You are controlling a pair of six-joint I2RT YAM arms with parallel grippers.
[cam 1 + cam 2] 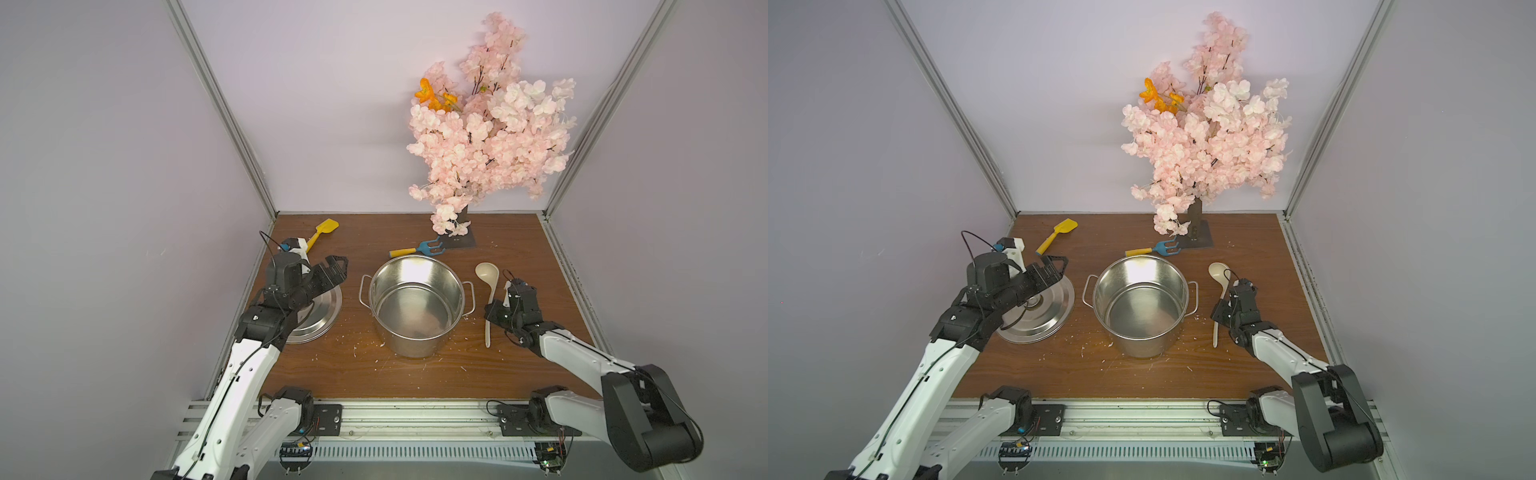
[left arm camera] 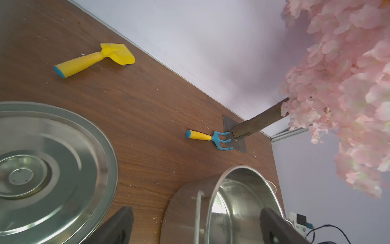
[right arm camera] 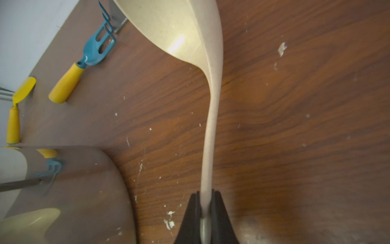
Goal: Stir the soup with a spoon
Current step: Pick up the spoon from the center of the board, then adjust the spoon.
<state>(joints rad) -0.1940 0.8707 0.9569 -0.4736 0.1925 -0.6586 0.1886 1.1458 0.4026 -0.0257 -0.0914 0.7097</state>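
Step in hand: the grasp on the spoon [image 3: 209, 135]. Right tool [image 3: 205, 196] is pinched narrow on the slim handle, about mid-length. The spoon sits just right of the pot [image 1: 415, 341], its handle running near to far and its bowl at the far end. Whether it is clear of the counter [image 1: 415, 374], I cannot tell. Left tool [image 1: 331, 273] is spread wide and empty, above the lid [image 1: 322, 318] left of the pot.

Next, as I judge it: lift, carry left over the rim, tip the bowl down inside. The thin handle may pivot in the grip.
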